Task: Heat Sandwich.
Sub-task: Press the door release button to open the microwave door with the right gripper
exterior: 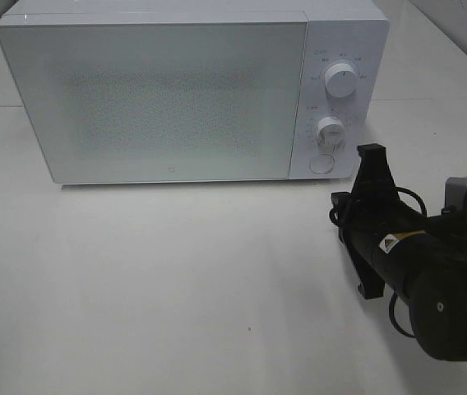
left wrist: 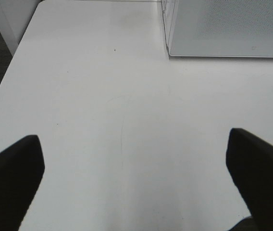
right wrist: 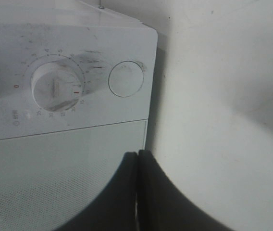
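The white microwave [exterior: 159, 99] stands at the back of the table with its door shut. The sandwich is not in view. My right gripper [exterior: 371, 153] is shut and empty, and points at the microwave's lower right corner, just short of the round door button [exterior: 321, 163]. In the right wrist view the shut fingertips [right wrist: 138, 155] sit a little off the button [right wrist: 126, 79] and the timer knob [right wrist: 55, 89]. My left gripper [left wrist: 132, 137] is open and empty over bare table, with the microwave's corner [left wrist: 228, 26] ahead of it. It does not show in the high view.
The microwave's panel carries an upper knob [exterior: 341, 81] and a lower knob [exterior: 330, 127]. The white table [exterior: 176, 280] stretches in front of the microwave. The table's edge [left wrist: 2, 82] runs along one side in the left wrist view.
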Controlling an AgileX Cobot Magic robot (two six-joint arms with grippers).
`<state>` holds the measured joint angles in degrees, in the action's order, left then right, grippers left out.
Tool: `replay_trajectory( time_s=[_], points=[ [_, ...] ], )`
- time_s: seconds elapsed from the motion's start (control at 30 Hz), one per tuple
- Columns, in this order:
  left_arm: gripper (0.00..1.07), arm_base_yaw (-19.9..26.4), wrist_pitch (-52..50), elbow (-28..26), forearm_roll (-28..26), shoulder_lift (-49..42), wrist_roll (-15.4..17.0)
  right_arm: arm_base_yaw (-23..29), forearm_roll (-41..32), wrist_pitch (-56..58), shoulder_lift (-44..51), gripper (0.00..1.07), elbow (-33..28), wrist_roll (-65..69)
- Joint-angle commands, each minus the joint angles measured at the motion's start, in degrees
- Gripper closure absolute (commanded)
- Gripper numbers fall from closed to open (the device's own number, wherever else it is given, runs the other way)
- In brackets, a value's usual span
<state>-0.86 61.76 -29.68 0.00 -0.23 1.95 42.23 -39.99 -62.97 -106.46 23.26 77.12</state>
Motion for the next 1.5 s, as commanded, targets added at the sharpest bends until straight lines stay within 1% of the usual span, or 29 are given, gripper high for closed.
replay_trajectory(
  time_s=[0.03, 0.1, 0.13, 0.27, 0.3, 0.4, 0.47, 0.7, 0.73, 0.87, 0.97, 1.17, 1.23, 1.5],
  points=[
    [0.09, 0.2, -0.3, 0.0, -0.3, -1.3, -0.1, -3.2, 5.0, 1.4, -1.0, 1.07, 2.8, 0.4],
    [0.09, 0.2, -0.3, 0.0, -0.3, -1.3, -0.1, -3.8, 5.7, 1.9, -1.3, 1.07, 3.4, 0.4],
    [0.09, 0.2, -0.3, 0.0, -0.3, -1.3, -0.1, -5.2, 6.8, 2.5, -2.0, 1.07, 4.6, 0.6],
    [0.09, 0.2, -0.3, 0.0, -0.3, -1.3, -0.1, -6.5, 6.8, 3.2, -2.6, 1.07, 6.2, 0.7],
    [0.09, 0.2, -0.3, 0.0, 0.0, -1.2, -0.1, -7.6, 6.8, 5.2, -2.9, 1.07, 7.3, 0.7],
    [0.09, 0.2, -0.3, 0.0, 0.0, -1.0, -0.1, -8.7, 7.3, 7.7, -2.9, 1.07, 8.3, 0.6],
    [0.09, 0.2, -0.3, 0.0, 0.0, -1.0, -0.1, -10.5, 9.9, 9.3, -2.9, 1.07, 9.5, 0.6],
    [0.09, 0.2, -0.3, 0.0, 0.0, -1.0, -0.1, -13.0, 11.1, 11.4, -4.4, 1.07, 11.9, 0.6],
    [0.09, 0.2, -0.3, 0.0, 0.0, -1.0, -0.1, -13.6, 11.6, 11.8, -5.7, 1.07, 13.2, 0.7],
    [0.09, 0.2, -0.3, 0.0, 0.0, -1.0, -0.1, -13.6, 11.5, 11.9, -7.1, 1.07, 14.9, 1.0],
    [0.09, 0.2, -0.3, 0.0, 0.0, -1.0, -0.1, -14.9, 12.0, 11.9, -8.8, 1.07, 16.8, 1.0],
    [0.09, 0.2, -0.3, 0.0, 0.0, -1.0, -0.1, -14.9, 12.5, 13.7, -11.7, 1.07, 20.2, 1.8],
    [0.09, 0.2, -0.3, 0.0, 0.0, -1.0, -0.1, -14.9, 12.5, 13.7, -12.0, 1.07, 20.6, 1.8],
    [0.09, 0.2, -0.3, 0.0, 0.0, -1.0, -0.1, -15.0, 8.9, 11.9, -13.8, 1.07, 22.9, -0.4]
  ],
)
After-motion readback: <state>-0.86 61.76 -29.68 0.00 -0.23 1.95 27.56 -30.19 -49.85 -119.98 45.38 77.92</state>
